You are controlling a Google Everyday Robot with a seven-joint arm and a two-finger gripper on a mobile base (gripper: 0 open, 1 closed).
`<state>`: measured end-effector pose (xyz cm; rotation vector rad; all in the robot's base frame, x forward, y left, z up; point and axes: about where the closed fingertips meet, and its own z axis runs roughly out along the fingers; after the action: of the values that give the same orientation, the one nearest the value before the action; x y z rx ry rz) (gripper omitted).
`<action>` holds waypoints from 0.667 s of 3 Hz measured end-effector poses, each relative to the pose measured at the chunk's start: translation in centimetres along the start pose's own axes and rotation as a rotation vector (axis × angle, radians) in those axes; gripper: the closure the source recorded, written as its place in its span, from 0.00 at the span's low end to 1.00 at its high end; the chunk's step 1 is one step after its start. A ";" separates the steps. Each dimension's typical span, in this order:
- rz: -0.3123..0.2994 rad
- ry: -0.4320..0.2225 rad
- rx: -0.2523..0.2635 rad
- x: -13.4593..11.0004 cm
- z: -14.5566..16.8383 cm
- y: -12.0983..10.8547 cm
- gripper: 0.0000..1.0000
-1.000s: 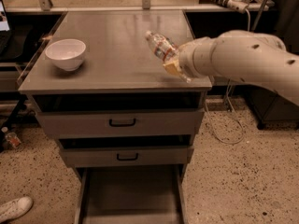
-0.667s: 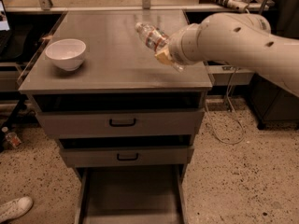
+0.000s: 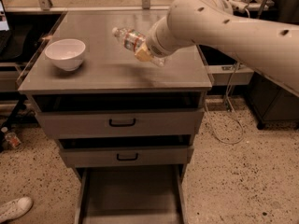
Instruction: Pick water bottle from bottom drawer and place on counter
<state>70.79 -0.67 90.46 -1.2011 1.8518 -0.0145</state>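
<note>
The water bottle (image 3: 127,37) is a clear bottle with a white cap and red-and-white label. It is held tilted, cap to the upper left, above the middle of the grey counter (image 3: 103,71). My gripper (image 3: 145,52) is shut on the water bottle's lower end, at the tip of the white arm that reaches in from the right. The bottom drawer (image 3: 131,195) is pulled open below the cabinet and its floor is bare.
A white bowl (image 3: 65,53) stands on the counter's left side. Two grey drawers with black handles (image 3: 122,122) sit slightly open under the counter. A white shoe (image 3: 14,209) lies on the floor at lower left. Cables run on the floor at right.
The arm has carried the bottle leftward and farther over the counter, from its right part toward the middle. The bowl and drawers have not moved.
</note>
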 end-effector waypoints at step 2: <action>-0.055 0.047 -0.156 -0.2 4.0 2.9 1.00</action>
<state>71.41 2.78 86.94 -1.3699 1.8878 0.0734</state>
